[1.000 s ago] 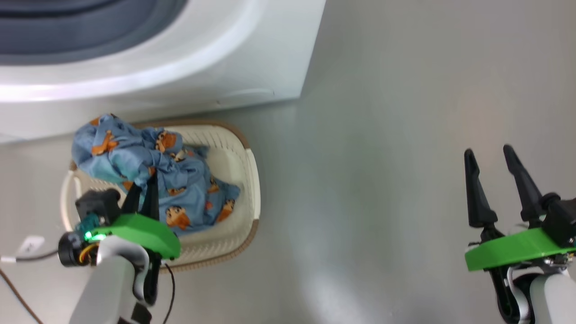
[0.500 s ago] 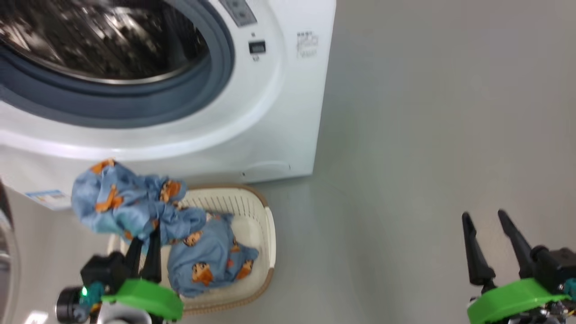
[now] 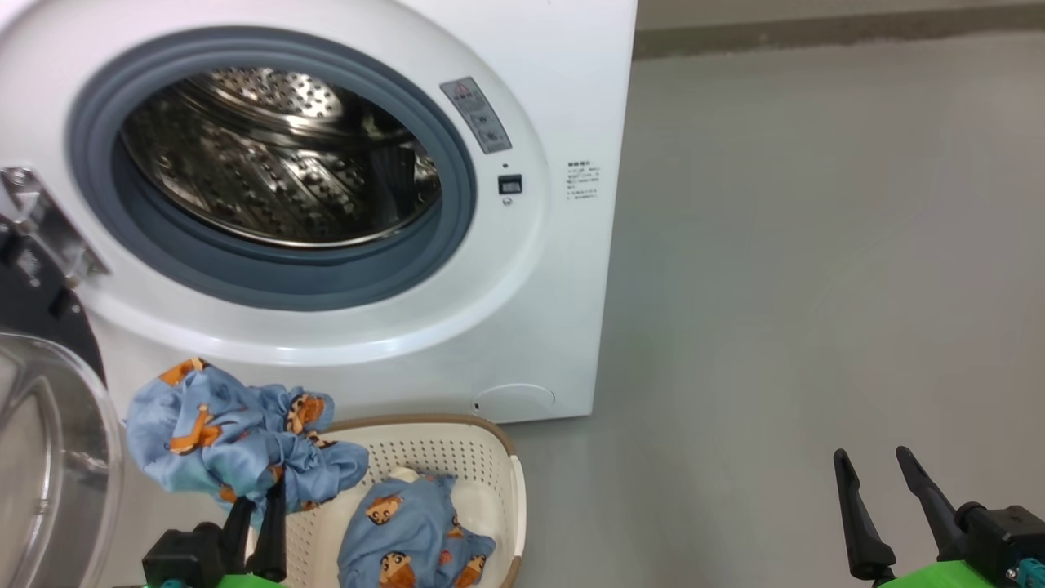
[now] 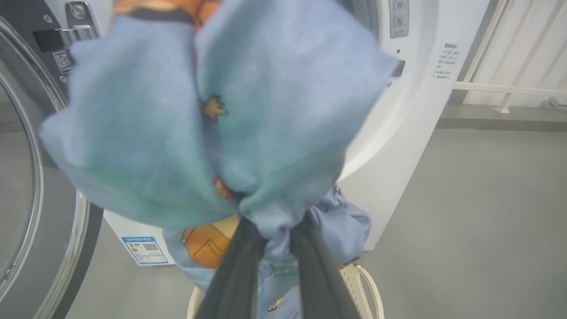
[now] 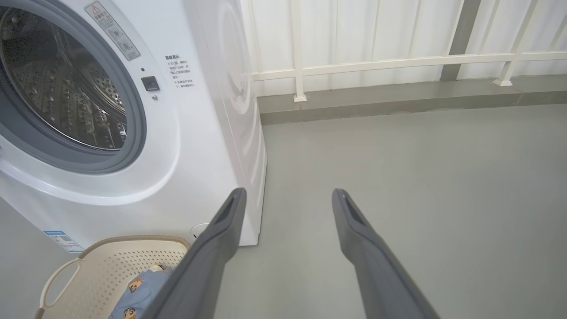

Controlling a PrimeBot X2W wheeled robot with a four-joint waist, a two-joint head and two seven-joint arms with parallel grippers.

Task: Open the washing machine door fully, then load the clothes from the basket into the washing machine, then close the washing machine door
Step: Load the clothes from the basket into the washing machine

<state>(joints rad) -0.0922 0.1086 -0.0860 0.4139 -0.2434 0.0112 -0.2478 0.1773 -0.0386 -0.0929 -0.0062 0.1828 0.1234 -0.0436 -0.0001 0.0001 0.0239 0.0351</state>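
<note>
The washing machine [image 3: 539, 327] stands white with its steel drum [image 3: 277, 163] exposed. Its door [image 3: 49, 457] is swung open at the left, glass bowl facing me. My left gripper [image 3: 261, 494] is shut on the clothes [image 3: 220, 441], a light blue bunch lifted over the basket's left end, below the drum opening. In the left wrist view the clothes [image 4: 212, 110] hang from my gripper [image 4: 272, 230]. More blue printed fabric [image 3: 412, 531] lies inside the cream basket [image 3: 424, 425]. My right gripper [image 3: 871, 457] is open over bare floor, also open in its wrist view [image 5: 289, 195].
The basket [image 5: 110, 257] sits on the grey floor right against the machine's front. A white railing [image 5: 376, 64] and a low kerb run along the wall behind. Open floor lies to the right of the machine.
The head camera has tilted up, bringing the drum opening into view. My left gripper has raised the clothes bunch up from the basket. The right gripper stays open.
</note>
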